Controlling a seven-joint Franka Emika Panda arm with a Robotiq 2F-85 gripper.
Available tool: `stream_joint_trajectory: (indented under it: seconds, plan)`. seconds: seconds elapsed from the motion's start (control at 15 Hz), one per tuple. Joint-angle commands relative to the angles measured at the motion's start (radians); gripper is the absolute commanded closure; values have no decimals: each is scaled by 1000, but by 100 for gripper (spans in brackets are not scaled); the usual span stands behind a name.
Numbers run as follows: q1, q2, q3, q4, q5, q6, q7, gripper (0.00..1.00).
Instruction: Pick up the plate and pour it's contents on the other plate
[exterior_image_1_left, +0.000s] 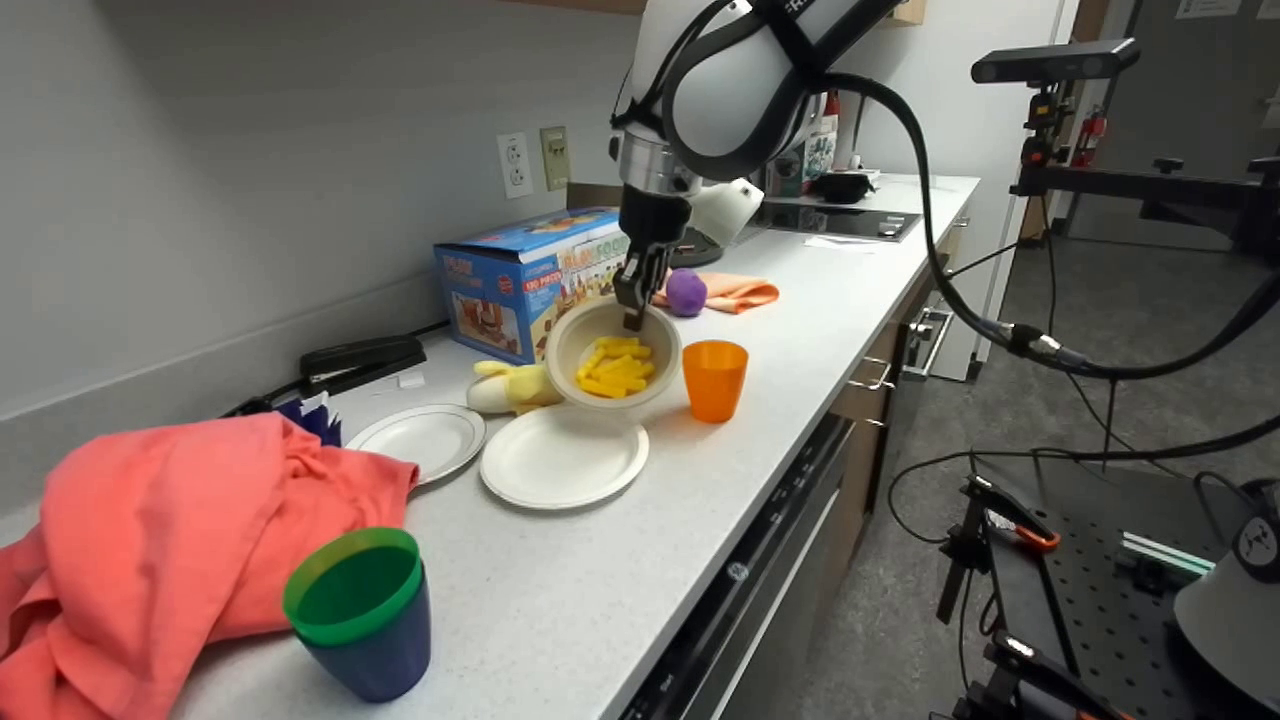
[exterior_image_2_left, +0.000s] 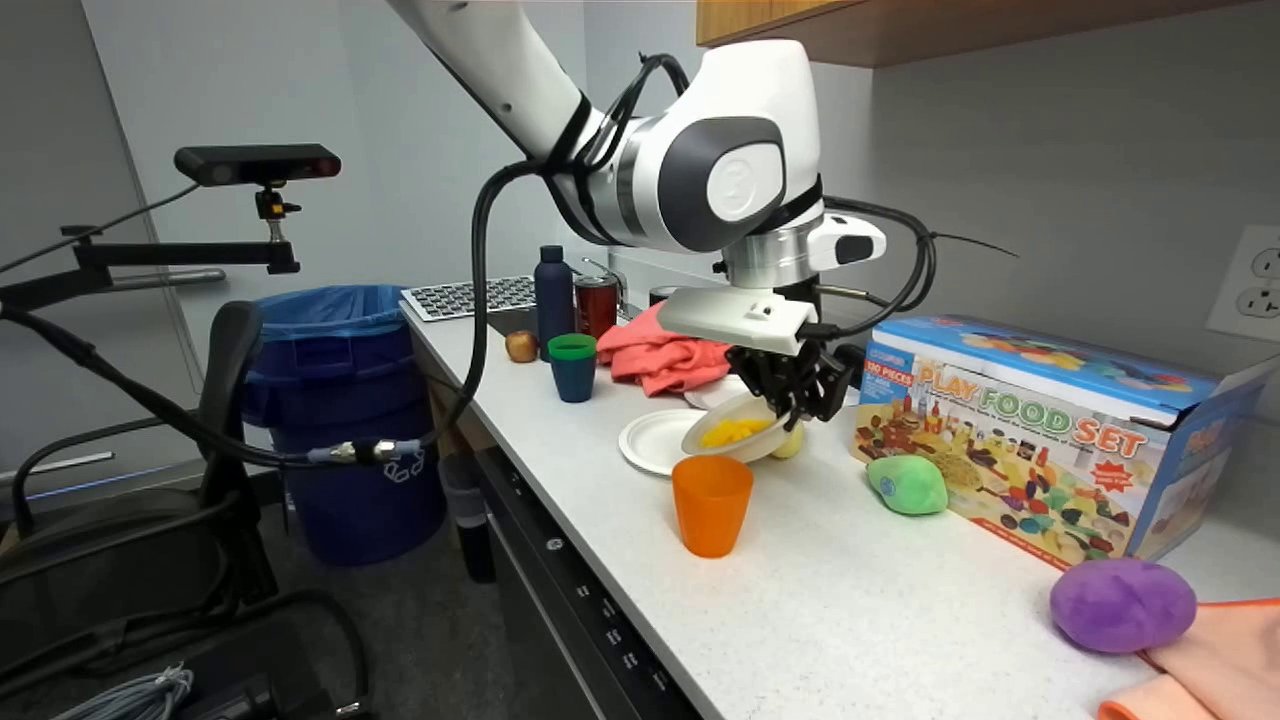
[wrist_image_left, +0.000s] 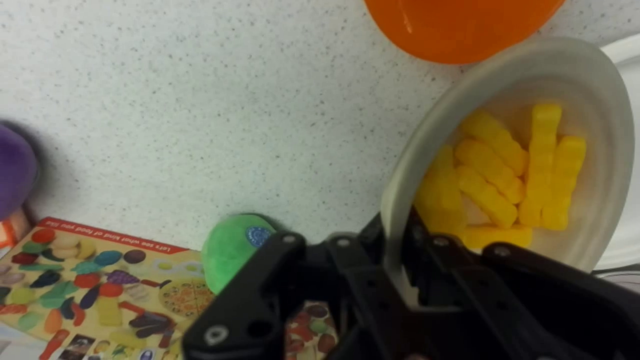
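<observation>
As the arm (exterior_image_2_left: 675, 185) arches down across the surface's (exterior_image_2_left: 850, 600) front edge, its fingers (wrist_image_left: 367, 287) pinch the tilted bowl-like plate's (wrist_image_left: 606, 175) rim, yellow pieces (exterior_image_1_left: 615, 375) inside, over the large white plate's (exterior_image_1_left: 565, 465) edge.

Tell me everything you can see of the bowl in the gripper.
The bowl is round, off-white and matt, perhaps paper or plastic, with a raised wall and rounded rim. A loose heap of yellow sticks lies inside. The gripper pinches the rim and holds the bowl tilted, gripped edge higher, lower lip toward the large white plate; contact with that plate can't be told.
</observation>
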Motion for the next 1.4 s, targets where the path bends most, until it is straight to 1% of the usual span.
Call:
stream_joint_trajectory:
  seconds: [0.0, 0.53, 0.6, 1.33]
  plan:
    - [10, -27, -16, -14, -18, -7, 12, 98]
    - [8, -27, -13, -15, -5, -1, 1, 98]
    - [7, -2, -13, 1, -1, -2, -1, 93]
    - [7, -2, -13, 1, -1, -2, -1, 93]
